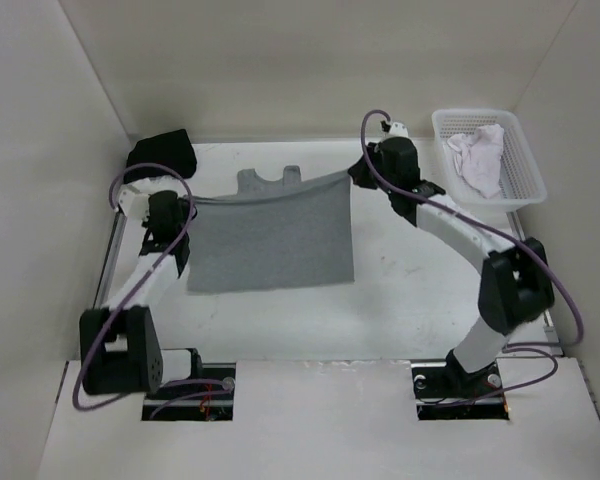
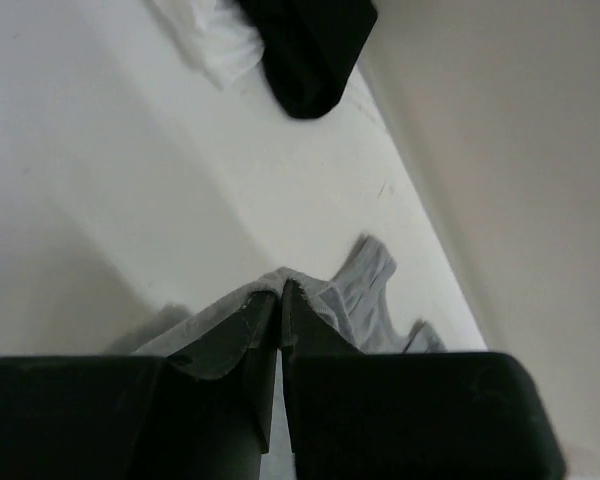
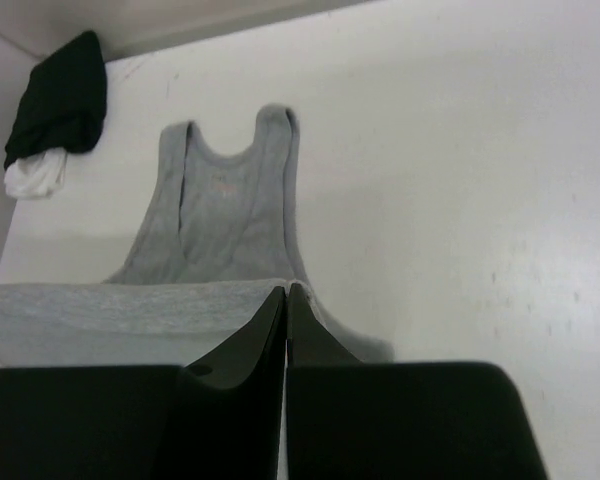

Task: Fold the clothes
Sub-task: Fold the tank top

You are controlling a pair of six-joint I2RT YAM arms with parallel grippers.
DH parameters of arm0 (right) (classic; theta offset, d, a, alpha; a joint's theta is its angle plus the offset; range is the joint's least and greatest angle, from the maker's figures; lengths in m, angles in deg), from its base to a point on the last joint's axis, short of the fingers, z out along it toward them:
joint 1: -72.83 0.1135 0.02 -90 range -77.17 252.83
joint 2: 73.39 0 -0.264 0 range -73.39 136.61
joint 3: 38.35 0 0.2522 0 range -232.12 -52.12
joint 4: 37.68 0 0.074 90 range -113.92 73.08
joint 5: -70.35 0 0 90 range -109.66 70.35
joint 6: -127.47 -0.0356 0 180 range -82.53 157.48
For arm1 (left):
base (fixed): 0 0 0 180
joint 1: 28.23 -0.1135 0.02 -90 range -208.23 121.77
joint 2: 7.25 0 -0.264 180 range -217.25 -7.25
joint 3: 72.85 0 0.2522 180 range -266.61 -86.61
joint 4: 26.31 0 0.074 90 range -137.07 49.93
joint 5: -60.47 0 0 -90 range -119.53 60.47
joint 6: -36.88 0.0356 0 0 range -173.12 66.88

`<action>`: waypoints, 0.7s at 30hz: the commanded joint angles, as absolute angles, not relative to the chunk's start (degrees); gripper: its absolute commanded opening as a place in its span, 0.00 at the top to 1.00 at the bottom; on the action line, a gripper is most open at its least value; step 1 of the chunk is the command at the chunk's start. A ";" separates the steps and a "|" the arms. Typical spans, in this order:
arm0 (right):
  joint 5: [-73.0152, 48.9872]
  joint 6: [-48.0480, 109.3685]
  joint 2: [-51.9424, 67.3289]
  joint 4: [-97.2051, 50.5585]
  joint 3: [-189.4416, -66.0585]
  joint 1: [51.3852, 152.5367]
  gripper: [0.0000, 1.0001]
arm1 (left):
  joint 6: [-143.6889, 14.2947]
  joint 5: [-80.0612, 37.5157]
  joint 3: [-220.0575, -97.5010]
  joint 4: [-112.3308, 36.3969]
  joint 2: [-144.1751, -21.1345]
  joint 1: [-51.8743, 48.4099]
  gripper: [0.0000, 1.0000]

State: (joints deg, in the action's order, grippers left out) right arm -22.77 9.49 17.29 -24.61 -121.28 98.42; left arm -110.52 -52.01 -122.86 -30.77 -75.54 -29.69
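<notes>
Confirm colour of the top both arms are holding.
Plain heather grey, no pattern. The tank top shows best in the right wrist view.

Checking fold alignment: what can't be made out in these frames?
1) Top external: grey top, its far half is covered by the fabric held up between both arms; only the neckline shows.
2) Top external: left jaws and right jaws at the pinch, hidden by wrists and fabric.
3) Left wrist: most of the top, blocked by the black jaw housing.
4) Black garment: bunched in the corner, type unreadable; white cloth partly under it.

R gripper (image 3: 286,293) clamped on grey shirt (image 3: 225,220) edge; blk garment (image 3: 60,95) top-left.
</notes>
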 commanded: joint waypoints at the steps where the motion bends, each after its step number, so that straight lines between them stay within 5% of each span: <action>1: -17.46 10.85 27.04 -28.23 -132.15 95.56 0.99 | -109.28 -52.21 -131.06 -15.30 -85.87 -30.74 0.97; 6: -16.75 9.97 43.30 -24.80 -147.98 92.74 0.97 | -107.79 -47.91 -144.51 -12.74 -105.21 -31.26 0.91; 8: -17.19 8.92 47.79 -25.32 -152.29 92.04 0.83 | -107.96 -46.94 -148.47 -12.56 -110.32 -31.53 0.78; 10: -17.46 8.03 49.13 -25.41 -153.37 91.77 0.58 | -107.52 -45.53 -148.93 -12.39 -111.22 -32.05 0.69; 12: -17.89 7.77 46.42 -26.28 -149.61 92.03 0.54 | -108.05 -45.36 -145.43 -11.51 -107.82 -32.41 0.63; 16: -19.83 7.68 36.24 -29.62 -136.62 93.70 0.58 | -108.13 -45.62 -131.74 -8.34 -95.44 -30.22 0.61; 21: -22.90 5.14 23.05 -36.12 -116.40 99.23 0.93 | -108.75 -48.61 -110.47 -10.62 -76.90 -24.68 0.61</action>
State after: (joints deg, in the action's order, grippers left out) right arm -20.89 6.91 30.42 -28.02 -122.79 95.45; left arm -108.47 -47.18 -118.34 -12.19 -84.70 -26.69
